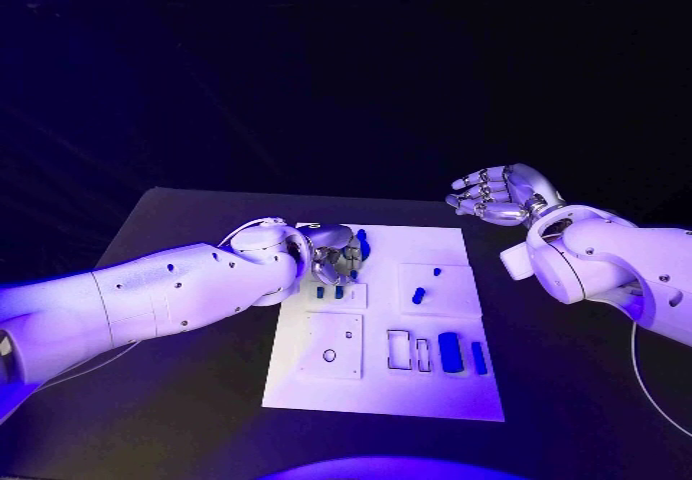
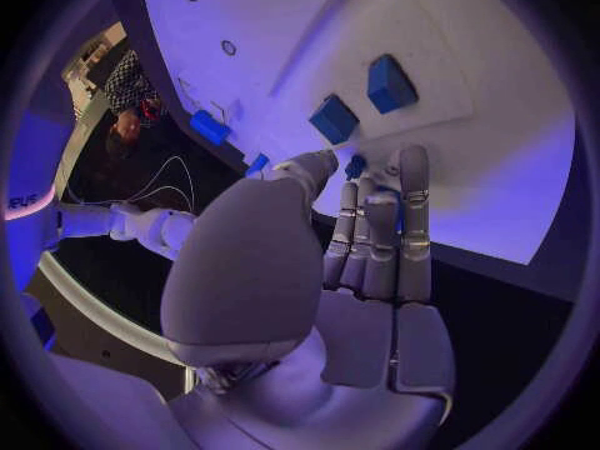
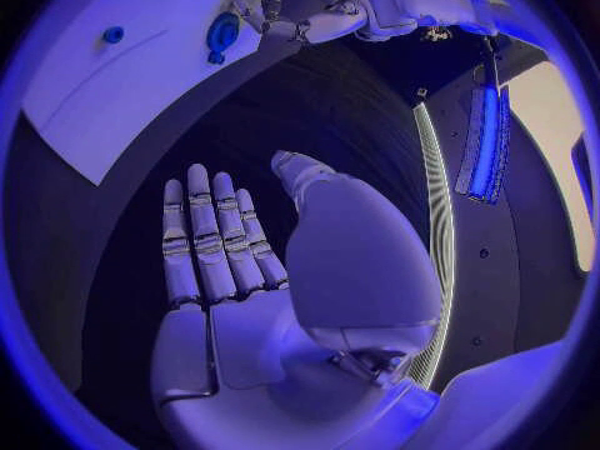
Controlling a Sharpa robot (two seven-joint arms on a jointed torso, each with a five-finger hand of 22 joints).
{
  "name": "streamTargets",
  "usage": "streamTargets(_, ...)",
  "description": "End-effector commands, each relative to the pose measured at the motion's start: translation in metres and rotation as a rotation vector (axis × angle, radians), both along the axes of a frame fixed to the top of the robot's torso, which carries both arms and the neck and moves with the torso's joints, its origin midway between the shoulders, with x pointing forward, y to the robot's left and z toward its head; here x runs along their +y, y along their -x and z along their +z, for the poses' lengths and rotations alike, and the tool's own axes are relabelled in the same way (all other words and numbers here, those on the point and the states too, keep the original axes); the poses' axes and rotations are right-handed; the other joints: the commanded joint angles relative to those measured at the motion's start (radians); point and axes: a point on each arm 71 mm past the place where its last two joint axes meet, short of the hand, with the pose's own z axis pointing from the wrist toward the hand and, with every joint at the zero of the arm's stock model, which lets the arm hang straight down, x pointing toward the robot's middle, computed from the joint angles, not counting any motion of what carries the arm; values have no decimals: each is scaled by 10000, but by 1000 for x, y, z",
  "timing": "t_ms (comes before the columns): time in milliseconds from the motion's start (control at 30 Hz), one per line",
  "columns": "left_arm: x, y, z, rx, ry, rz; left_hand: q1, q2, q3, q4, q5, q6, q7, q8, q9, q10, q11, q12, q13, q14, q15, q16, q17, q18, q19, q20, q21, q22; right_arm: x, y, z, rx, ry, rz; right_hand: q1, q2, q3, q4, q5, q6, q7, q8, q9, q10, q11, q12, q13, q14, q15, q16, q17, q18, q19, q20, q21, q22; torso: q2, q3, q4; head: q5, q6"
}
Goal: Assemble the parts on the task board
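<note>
A: Where is the task board (image 1: 433, 390) sitting?

B: It is lying flat in the middle of the black counter (image 1: 173, 400), a smooth white rectangular plate with shallow outlined recesses. Bare counter is showing along all of its sides.

A: And the parts?

B: Small blue parts are lying on it: two square blocks (image 2: 363, 100) just beside the left robot hand's fingertips, two pieces in the far right panel, and two oblong pieces (image 1: 451, 351) standing side by side in the near right recesses. A dark blue piece (image 1: 359, 240) is lying at the board's far edge, close to that hand.

A: What is the left robot hand (image 1: 330, 252) doing?

B: It is hovering over the board's far left corner, metallic fingers partly curled, thumb alongside, gripping nothing that can be seen.

A: And the right robot hand (image 1: 498, 194)?

B: It is hanging above the counter beyond the board's far right corner, well apart from the parts, fingers spread and empty.
</note>
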Motion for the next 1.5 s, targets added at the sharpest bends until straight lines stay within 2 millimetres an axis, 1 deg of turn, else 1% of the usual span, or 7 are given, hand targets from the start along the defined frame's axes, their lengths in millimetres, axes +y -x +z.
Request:
streamTargets(33, -1, -1, -3, 58, -681, 134, 115, 3, 70, -23, -7, 80, 4, -73, -44, 93, -26, -8, -35, 25, -29, 51, -35, 138, 49, -32, 50, 16, 2, 1, 0, -88, -11, 228, -22, 67, -8, -61, 47, -4, 696, -2, -15, 22, 60, -41, -16, 62, 41, -48, -11, 143, 28, -6, 17, -17, -6, 2, -4, -3, -6)
streamTargets(433, -6, -3, -3, 13, -563, 159, 172, 102, 283, -83, -8, 107, 35, -278, -279, 225, -42, -32, -201, 20, -48, 116, -157, 137, 39, -57, 121, 75, 4, 0, 0, -82, -14, 253, -23, 69, -7, -64, 46, -1, 695, 0, -18, 23, 59, -42, -17, 67, 40, -53, -17, 143, 45, -7, 24, -22, -3, 8, 3, -10, -12)
streamTargets(500, -6, -4, -3, 35, -569, 155, 170, 159, 451, -117, -16, 338, -24, -352, -399, 326, -47, -152, -368, -5, -64, 145, -267, 132, 16, -65, 171, 121, 4, 0, 0, -76, -14, 260, -24, 70, -7, -64, 46, 1, 695, 1, -18, 24, 58, -42, -17, 69, 40, -54, -19, 143, 49, -7, 26, -24, -7, 14, 5, -6, -25)
streamTargets(700, -7, -5, -4, 59, -584, 152, 80, 166, 670, -238, -35, 746, -77, -597, -634, 740, -110, -399, -706, 76, -104, 281, -355, 140, 1, -102, 277, 212, 4, 0, 0, -58, -12, 275, -25, 73, -5, -65, 46, 4, 694, 3, -19, 25, 57, -41, -17, 71, 39, -56, -22, 142, 54, -7, 27, -28, -6, 8, 3, -12, -22)
streamTargets(933, -9, -6, -5, 105, -575, 39, 3, 192, 800, -391, -40, 1145, -118, -790, -781, 1264, -230, -569, -928, 479, -204, 618, 22, 141, 63, -181, 414, 310, 4, 0, 0, -49, -10, 273, -30, 78, -4, -62, 45, 7, 693, 4, -20, 26, 56, -41, -17, 73, 39, -58, -24, 141, 57, -8, 28, -31, -13, 1, 2, -24, -19)
streamTargets(1333, -14, -4, -6, 311, -526, -151, -77, 161, 848, -491, -48, 1323, -154, -936, -862, 1380, -231, -828, -1110, 573, -209, 735, 81, 134, 50, -200, 477, 370, 5, 0, 0, -31, -8, 285, -39, 94, 1, -56, 46, 15, 691, 8, -22, 30, 54, -40, -17, 76, 39, -65, -32, 138, 57, -7, 24, -43, -12, -11, 17, -49, -28)
streamTargets(1500, -14, -4, -6, 386, -572, -119, -115, 144, 862, -528, -49, 1371, -142, -997, -892, 1392, -214, -952, -1187, 576, -198, 763, 40, 132, 42, -194, 505, 396, 5, 0, 0, -7, -4, 292, -40, 97, 3, -56, 46, 18, 690, 10, -23, 32, 53, -39, -17, 77, 39, -67, -34, 137, 54, -6, 21, -47, -11, -8, 10, -54, -30)
